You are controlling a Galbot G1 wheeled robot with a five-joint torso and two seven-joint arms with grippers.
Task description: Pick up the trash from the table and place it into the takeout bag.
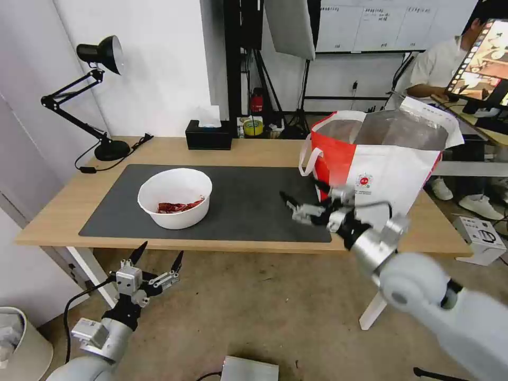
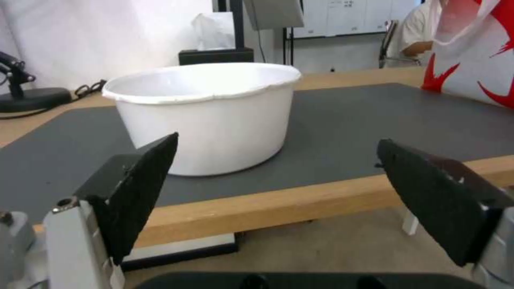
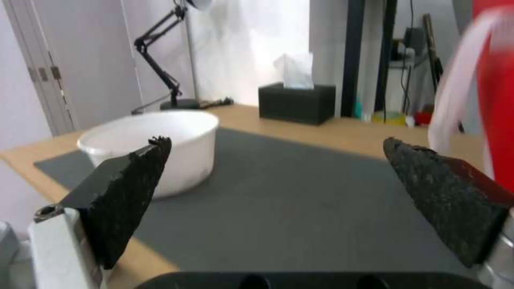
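My left gripper [image 1: 159,253] hung in front of and a little above the table's [image 1: 63,211] near edge, fingers spread wide, nothing between them. Left wrist view: both black fingers [image 2: 142,188] apart, pointing at the white bowl [image 2: 206,116] from just above the table edge level, well short of it

My right gripper [image 1: 302,197] was up over the near right part of the grey mat [image 1: 248,201], just in front of the takeout bag [image 1: 386,159], fingers apart, empty. Right wrist view: pads [image 3: 128,188] wide apart, mat [image 3: 289,192] beneath, bowl [image 3: 160,144] further off on the left-arm side, bag's red side [image 3: 498,100] and a white handle loop close by the other finger

Bowl [image 1: 175,197] sat upright on the mat's left part, red scraps [image 1: 179,206] in the bottom. Gripper-to-bowl: well apart for both arms

Bag stood upright on the table's right end, partly on the mat's corner, mouth open, foil lining visible, red logo [image 1: 363,181] facing me

Far edge of table: black tissue box [image 1: 208,135] with a white tissue sticking out, black desk lamp [image 1: 90,95] at the far left corner
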